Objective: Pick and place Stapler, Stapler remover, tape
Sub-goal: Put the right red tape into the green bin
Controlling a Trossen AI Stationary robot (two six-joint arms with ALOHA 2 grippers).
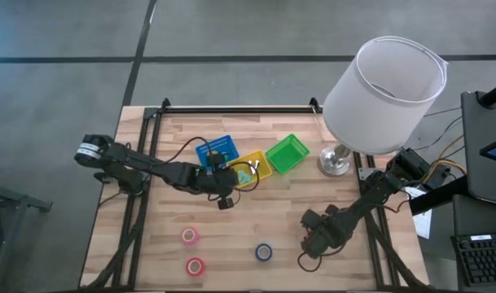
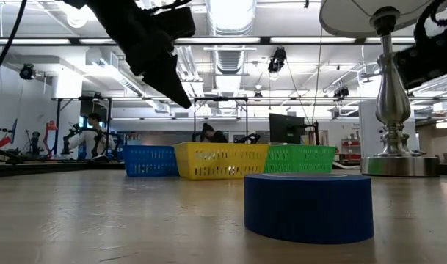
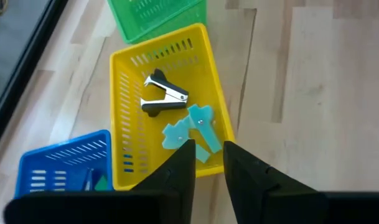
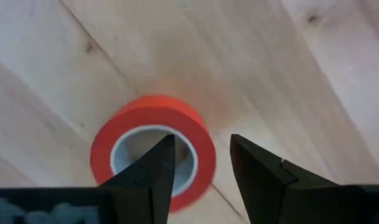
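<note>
Tape rolls, high view: two pink-red rolls lie on the wooden table at its near left, and a blue roll lies near centre. Left gripper hangs at the near edge of the yellow bin, which sits between a blue bin and a green bin. Right gripper is low over the table, right of the blue roll. A white-shaded lamp stands at far right.

Low view: blue roll flat on the table, close to the camera; the three bins in a row behind it.

Left wrist view: fingers slightly apart, holding nothing. The yellow bin contains a stapler remover and a pale blue piece.

Right wrist view: fingers parted and empty, one over the hole of a red-orange roll, the other outside its rim.
</note>
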